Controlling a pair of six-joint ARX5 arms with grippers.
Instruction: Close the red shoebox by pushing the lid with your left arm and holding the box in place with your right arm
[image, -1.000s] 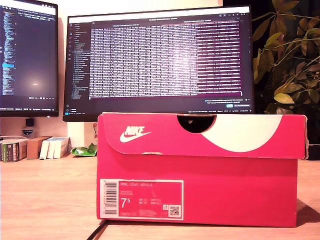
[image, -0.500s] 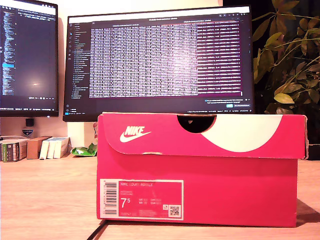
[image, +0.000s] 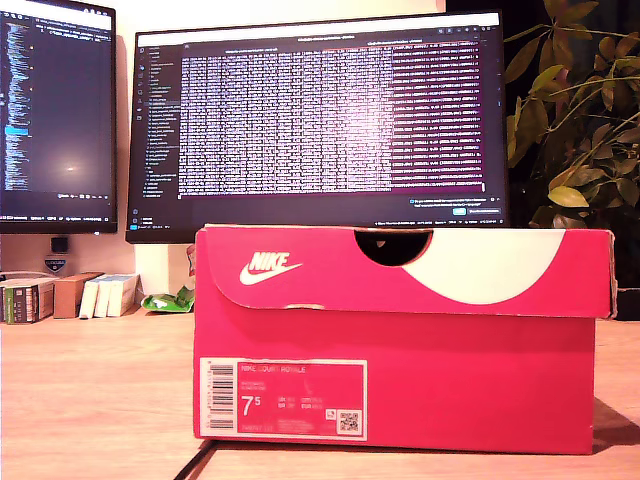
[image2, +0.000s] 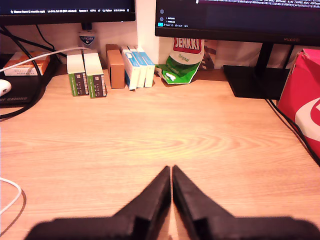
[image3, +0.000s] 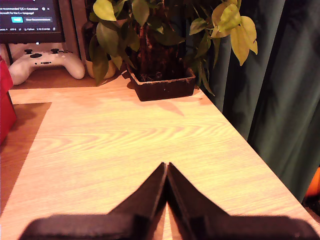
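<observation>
- Fingertips of my first gripper (image2: 171, 170) are pressing together with nothing between them, hovering over bare desk (image2: 150, 140).
- Fingertips of my second gripper (image3: 166, 166) are likewise meeting, empty, above the same wooden top near its edge by the curtain (image3: 270, 75).
- Neither gripper is touching the red shoebox (image: 400, 340); it is showing only as a red sliver at the frame border in each wrist view, so it is lying off to the side between the two arms, well apart from both.
- Seen in the exterior view, the box is sitting broadside on the desk, long axis running across the view, its lid (image: 400, 268) looking already down over the base.
- Farther back, the monitor (image: 320, 120) and potted plant (image3: 160, 50) are standing behind.
</observation>
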